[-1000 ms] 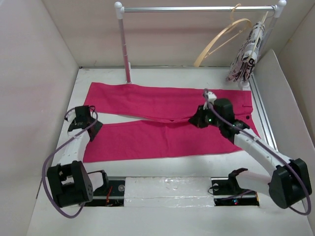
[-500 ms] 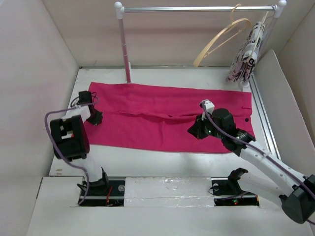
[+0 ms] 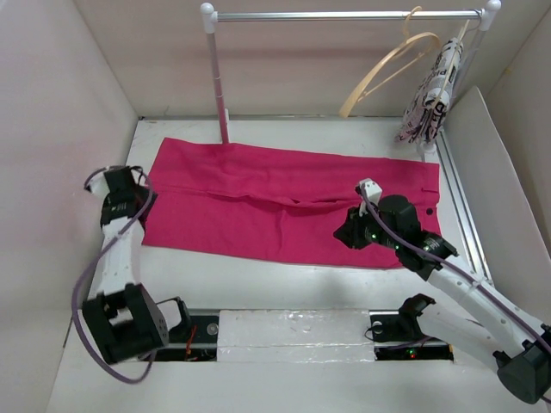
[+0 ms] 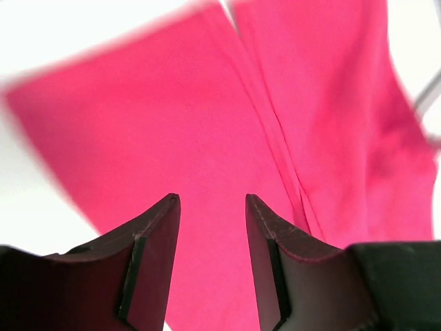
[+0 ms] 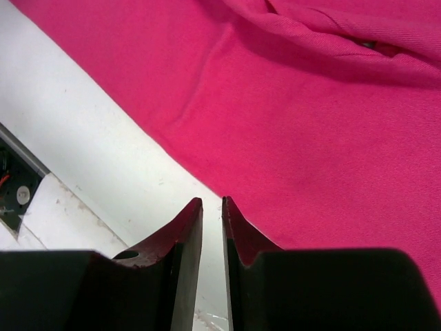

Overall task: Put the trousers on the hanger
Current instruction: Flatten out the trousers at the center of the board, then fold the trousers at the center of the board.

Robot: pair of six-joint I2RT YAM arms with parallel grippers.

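The bright magenta-pink cloth trousers [image 3: 284, 202] are now laid mid-frame on the white desk [image 3: 258, 275], the legs brought together where a gap had been. Both grips have been released: left gripper [image 4: 210, 207] jaws partly open, right gripper [image 5: 212, 203] jaws barely parted, both empty. The light tan wooden hanger [image 3: 383, 66] is found upper right, not yet used.

The trousers [image 3: 284, 202] are matt woven cloth, soft, with a fine twill grain and light creases. The hanger [image 3: 370, 77] is smooth, pale wood. The rail [image 3: 344, 15] is shiny bare metal. The worktop [image 3: 258, 280] is matt white, faintly scuffed.
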